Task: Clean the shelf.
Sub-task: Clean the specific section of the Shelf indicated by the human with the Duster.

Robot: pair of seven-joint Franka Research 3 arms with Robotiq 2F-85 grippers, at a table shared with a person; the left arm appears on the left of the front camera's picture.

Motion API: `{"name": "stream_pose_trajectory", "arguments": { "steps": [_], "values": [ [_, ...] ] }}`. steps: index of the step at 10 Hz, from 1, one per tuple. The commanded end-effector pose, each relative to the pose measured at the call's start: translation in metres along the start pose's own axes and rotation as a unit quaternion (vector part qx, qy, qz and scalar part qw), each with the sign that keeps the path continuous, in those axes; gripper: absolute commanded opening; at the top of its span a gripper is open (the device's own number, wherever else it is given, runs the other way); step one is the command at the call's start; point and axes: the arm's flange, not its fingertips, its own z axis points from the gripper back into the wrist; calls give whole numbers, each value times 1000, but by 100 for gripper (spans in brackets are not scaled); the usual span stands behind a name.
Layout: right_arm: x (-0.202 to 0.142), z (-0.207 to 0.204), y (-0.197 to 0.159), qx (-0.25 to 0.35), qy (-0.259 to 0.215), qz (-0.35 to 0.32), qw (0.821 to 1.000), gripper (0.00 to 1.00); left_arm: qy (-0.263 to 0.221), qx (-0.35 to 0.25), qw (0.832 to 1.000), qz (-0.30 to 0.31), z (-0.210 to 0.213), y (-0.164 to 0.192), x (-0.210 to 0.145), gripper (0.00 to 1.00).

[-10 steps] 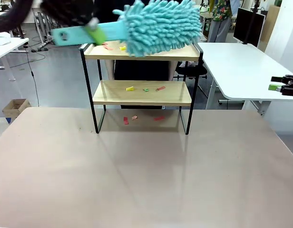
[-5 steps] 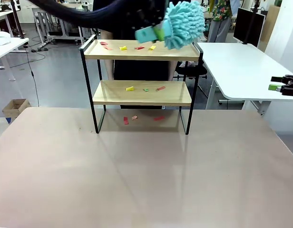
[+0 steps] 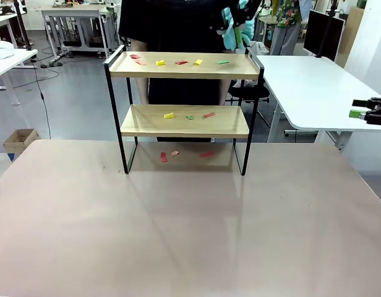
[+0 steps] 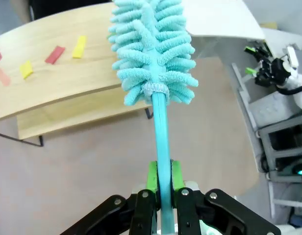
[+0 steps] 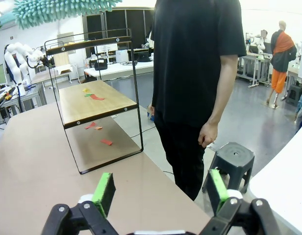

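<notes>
**Teal duster poised over the right end of a littered shelf**

Wood and black wire, the two-tier shelf stands at the far middle of the table, its long axis running left to right across the front view. Coloured scraps dot the top board from its left end almost to its right. More lie on the lower board and on the tabletop beneath it.

Above the right end of the top board hangs the duster. The left gripper is clamped on its handle, green pads pressed to either side. In the left wrist view the fluffy head points away from the jaws, over the board's right-hand edge. Every scrap on that board lies to one side of it, along the board's length. Judged from this, a sweep would have to run lengthwise along the board, back towards the shelf's left end. The left arm reaches high over the rack, wrist tipped downward, and is plainly the one placed for the work.

A person in a black shirt stands just behind the shelf. Well apart at the far right, the right gripper sits low with jaws spread wide and nothing between them. It faces the shelf from the side.
</notes>
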Motion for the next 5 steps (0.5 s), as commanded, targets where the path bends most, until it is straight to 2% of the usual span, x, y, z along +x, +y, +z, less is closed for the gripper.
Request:
{"name": "stream_pose_trajectory", "arguments": {
  "steps": [1,5],
  "values": [
    [3,-2,1,1,-1,3,1000,100,3,20,1000,12,-11,-27,14,13],
    [3,-2,1,1,-1,3,1000,100,21,44,998,27,-43,-25,6,13]
  ]
}}
